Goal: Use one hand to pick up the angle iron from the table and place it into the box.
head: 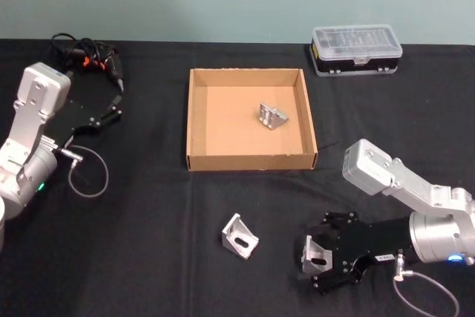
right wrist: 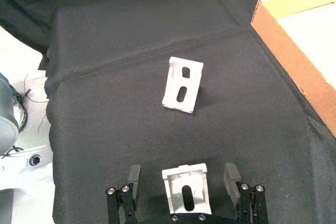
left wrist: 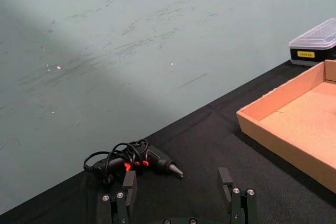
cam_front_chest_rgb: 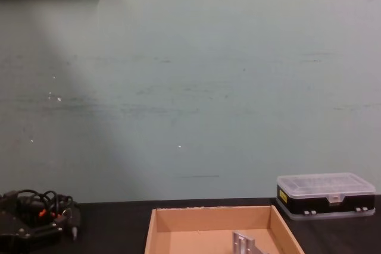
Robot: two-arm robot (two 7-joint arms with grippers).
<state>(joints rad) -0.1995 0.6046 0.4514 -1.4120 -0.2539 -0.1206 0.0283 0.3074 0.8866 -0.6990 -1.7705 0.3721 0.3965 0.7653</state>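
Three angle irons and two grippers are shown on the black table. At the left edge of the head view, the left gripper is positioned just below a corded black hand tool, which lies at the upper left. In the left wrist view its jaws are seen wide open, with nothing between the fingers.

The box is placed at upper centre. The first angle iron is seen inside it, right of the middle and apart from the walls. The second angle iron is set on the table at lower centre, in front of the box and well apart from it.

At the lower right, the right gripper is positioned low at the table, with its jaws open on either side of the third angle iron. In the right wrist view a gap is visible between this iron and each of the fingers, so nothing is clamped.

A clear-lidded plastic case is located at the upper right, beyond the box.
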